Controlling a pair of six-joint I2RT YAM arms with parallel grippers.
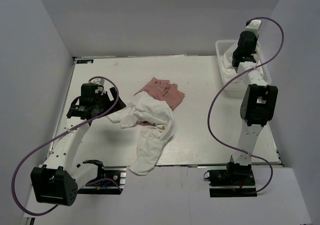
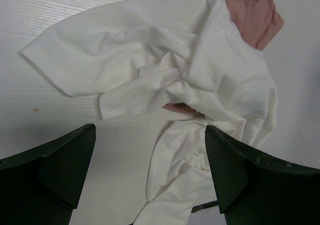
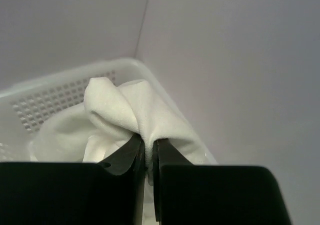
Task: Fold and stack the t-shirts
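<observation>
Left claw point(image 2: 150, 135): wide open. It holds nothing. It hangs over the table point(image 1: 200, 125), just above the edge of the white tee point(image 2: 165, 70).
White tee: a crumpled heap in the middle of the table. One sleeve is spread out toward the left claw. Its long end reaches the near edge of the table.
Pink tee point(image 1: 162, 91): bunched up just behind the white tee. The white tee lies partly on top of it.
Right claw point(image 3: 148, 142): almost shut. It pinches a fold of the second white tee point(image 3: 125, 110) between its two fingers.
Second white tee: in the basket point(image 3: 45, 102), with its pinched part lifted above the rim.
Basket: white with little holes, at the far right corner of the table.
Count: two claws, one pink tee, one basket. I count two white tees, but I cannot tell if the heap hides more.
</observation>
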